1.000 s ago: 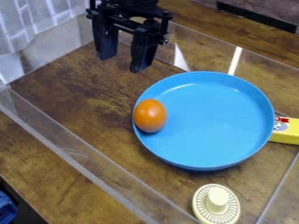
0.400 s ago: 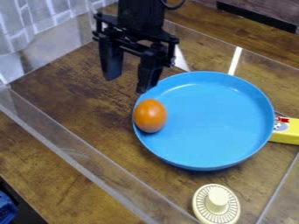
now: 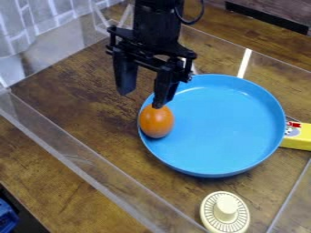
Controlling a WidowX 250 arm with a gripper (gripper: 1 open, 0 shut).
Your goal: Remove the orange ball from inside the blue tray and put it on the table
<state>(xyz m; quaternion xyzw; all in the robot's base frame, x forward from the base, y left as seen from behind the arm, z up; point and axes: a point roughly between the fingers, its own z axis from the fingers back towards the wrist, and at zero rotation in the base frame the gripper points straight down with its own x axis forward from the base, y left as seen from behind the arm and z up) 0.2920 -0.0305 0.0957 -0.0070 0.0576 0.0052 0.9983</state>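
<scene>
Gripper [image 3: 145,91] hangs with jaws spread wide, empty, just above the orange ball [image 3: 155,121]; ball lies inside the blue tray [image 3: 231,127] at its left rim; tray rests on the desk [image 3: 73,100].

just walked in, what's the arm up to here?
A single black robot arm has its open gripper hanging just above a small smooth orange ball, fingers pointing down. The ball sits inside the large round blue plastic tray, against its left rim, not yet grasped. The tray rests on the dark wood-grain table. A yellow rectangular block lies at the tray's right edge and a small cream round disc sits in front of it.
</scene>
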